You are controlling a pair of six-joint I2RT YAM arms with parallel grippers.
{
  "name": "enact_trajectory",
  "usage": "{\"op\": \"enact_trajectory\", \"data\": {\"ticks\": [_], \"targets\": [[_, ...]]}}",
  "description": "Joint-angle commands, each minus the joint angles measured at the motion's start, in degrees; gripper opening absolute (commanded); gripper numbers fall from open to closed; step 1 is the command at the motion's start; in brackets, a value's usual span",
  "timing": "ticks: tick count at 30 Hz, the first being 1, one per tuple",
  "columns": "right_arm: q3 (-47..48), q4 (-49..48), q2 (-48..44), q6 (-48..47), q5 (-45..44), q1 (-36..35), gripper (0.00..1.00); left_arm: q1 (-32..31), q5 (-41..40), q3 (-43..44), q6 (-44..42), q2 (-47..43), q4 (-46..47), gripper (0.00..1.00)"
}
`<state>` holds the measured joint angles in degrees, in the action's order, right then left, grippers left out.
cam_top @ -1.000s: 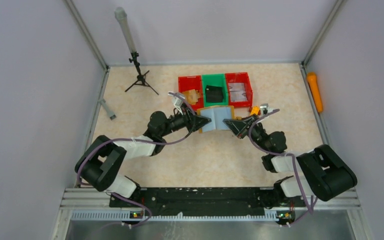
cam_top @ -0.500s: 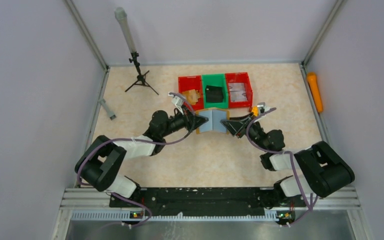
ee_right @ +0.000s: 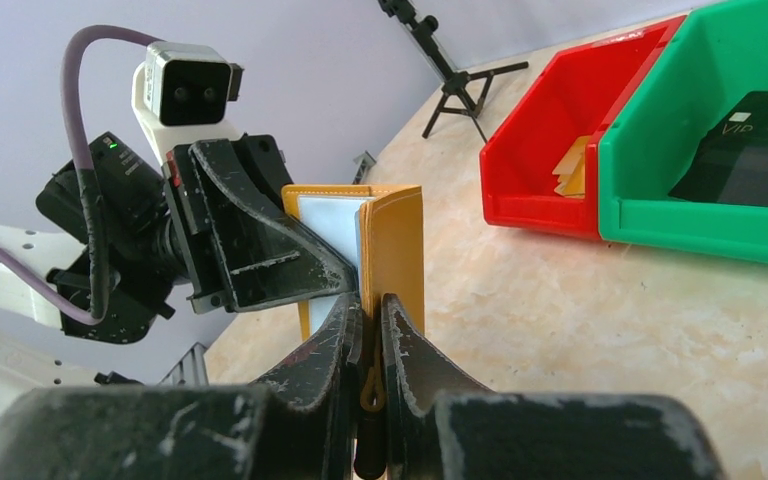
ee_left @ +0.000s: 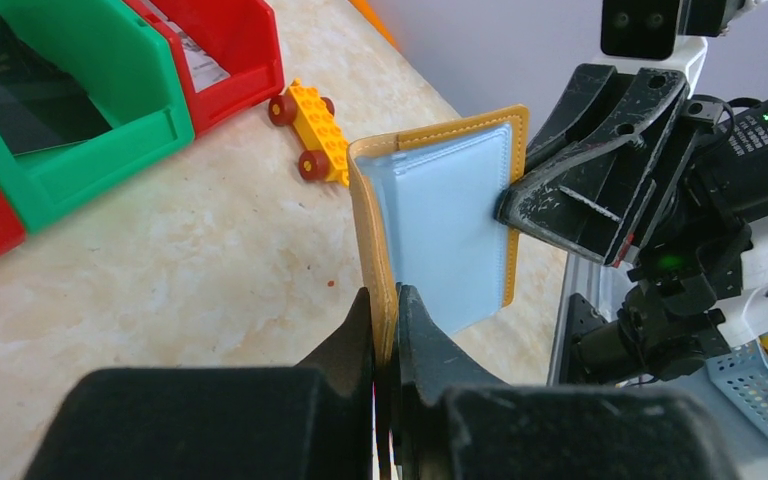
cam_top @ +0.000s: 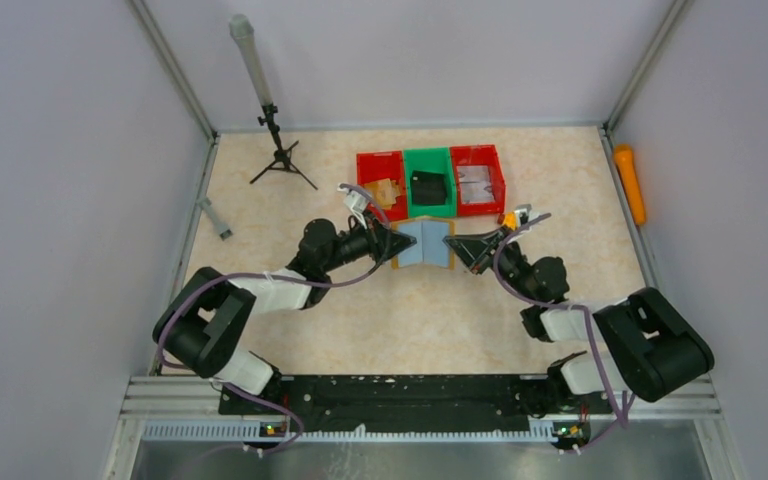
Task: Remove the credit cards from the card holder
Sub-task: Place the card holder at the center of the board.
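We hold the mustard-brown leather card holder upright and half open, just on the near side of the green plastic bin: left claw clamped on one flap, right claw on the other; pale tan cards lie in the red bin on the green bin's left.

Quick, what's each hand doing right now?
Left hand: shut on one flap of the card holder.
Right hand: shut on its other flap.

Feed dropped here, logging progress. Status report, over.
Left gripper shut on one flap of the mustard-brown leather card holder, right gripper shut on the other. Holder upright, half open, pale lining showing. Yellow toy block nearby, clear of it.
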<state>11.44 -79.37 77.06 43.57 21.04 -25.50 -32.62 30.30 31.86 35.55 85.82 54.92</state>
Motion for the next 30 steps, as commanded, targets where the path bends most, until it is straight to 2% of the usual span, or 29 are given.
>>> {"op": "enact_trajectory", "data": {"ticks": [1,6,8,12,15,18,25,29,30], "targets": [[2.68,-3.65,1.10,0.49,1.99,-0.60,0.01,0.18,4.51,2.62,1.85,1.89,4.94,0.00],[3.24,-2.93,1.43,-0.22,2.48,-1.15,0.01,0.12,5.35,3.79,2.07,2.97,3.59,0.00],[4.35,1.51,0.81,-1.66,1.73,-1.42,0.06,0.10,5.60,3.85,2.07,3.03,3.61,0.00],[5.43,9.94,-1.15,-4.41,-1.66,-1.77,0.08,0.15,5.43,3.49,1.66,2.15,3.58,0.00],[5.81,13.22,-2.04,-5.49,-3.44,-1.77,0.10,0.04,5.29,3.19,1.29,1.56,3.53,0.00],[6.66,15.91,-2.09,-6.69,-3.46,-1.75,0.17,0.09,5.53,3.12,1.05,1.28,3.53,0.00],[7.76,17.11,-0.92,-6.86,-1.87,-1.75,0.22,0.11,5.54,2.64,0.75,0.58,3.79,0.00],[7.97,16.33,-0.40,-6.79,-0.34,-1.84,0.21,0.09,5.05,2.87,0.79,0.95,3.52,0.00],[7.89,15.89,-0.23,-6.63,0.27,-1.88,0.19,0.12,4.05,3.05,0.46,0.96,2.40,0.06]]}}
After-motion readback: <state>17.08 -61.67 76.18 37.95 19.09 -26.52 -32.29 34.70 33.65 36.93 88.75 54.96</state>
